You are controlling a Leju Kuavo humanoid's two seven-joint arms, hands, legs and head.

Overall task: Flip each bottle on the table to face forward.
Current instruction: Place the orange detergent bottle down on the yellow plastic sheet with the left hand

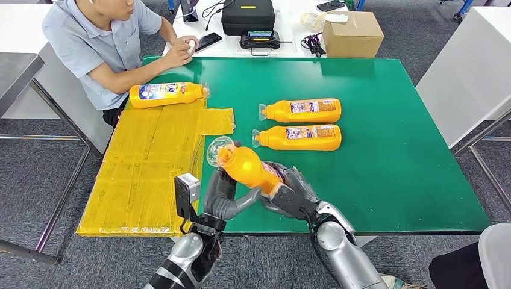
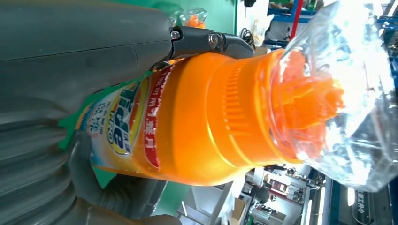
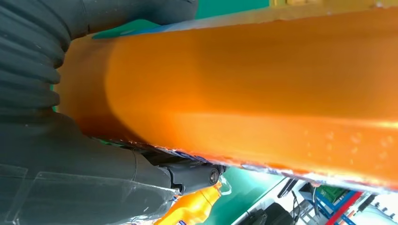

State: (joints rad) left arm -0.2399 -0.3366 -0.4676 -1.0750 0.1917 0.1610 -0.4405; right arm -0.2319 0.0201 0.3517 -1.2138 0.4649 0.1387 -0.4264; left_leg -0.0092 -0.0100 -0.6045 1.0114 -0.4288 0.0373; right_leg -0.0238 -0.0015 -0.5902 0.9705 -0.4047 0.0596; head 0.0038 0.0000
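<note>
Head view. The right hand holds one orange detergent bottle (image 1: 247, 166) above the near edge of the green table (image 1: 391, 150), its clear-capped neck tilted up and away toward the table's left. The left hand (image 1: 226, 195) is open below the bottle near the shoulder, thumb and fingers spread around it; the right hand (image 1: 289, 189) wraps the bottle's base, fingers closed on it. Two more orange bottles lie on their sides at mid-table, labels up, caps pointing left: the farther one (image 1: 304, 110) and the nearer one (image 1: 301, 137), parallel and just apart. A fourth bottle (image 1: 166, 94) lies on the yellow taped sheet (image 1: 144, 174) at the table's left, cap pointing right, beside a seated person (image 1: 102, 42) in a light blue shirt. Behind the table stand a cardboard box (image 1: 354, 33) and a black case (image 1: 247, 15).

Left wrist view. The held bottle's ribbed orange collar and clear cap (image 2: 338, 93) project beyond the hand; the label shows red and blue print. A dark finger (image 2: 206, 41) extends beside the shoulder, the grey thumb (image 2: 117, 197) on the opposite side.

Right wrist view. The bottle's plain orange body lies against the grey hand; one dark fingertip (image 3: 197, 176) clamps its edge. Another bottle (image 3: 192, 208) lies on the green table beyond.
</note>
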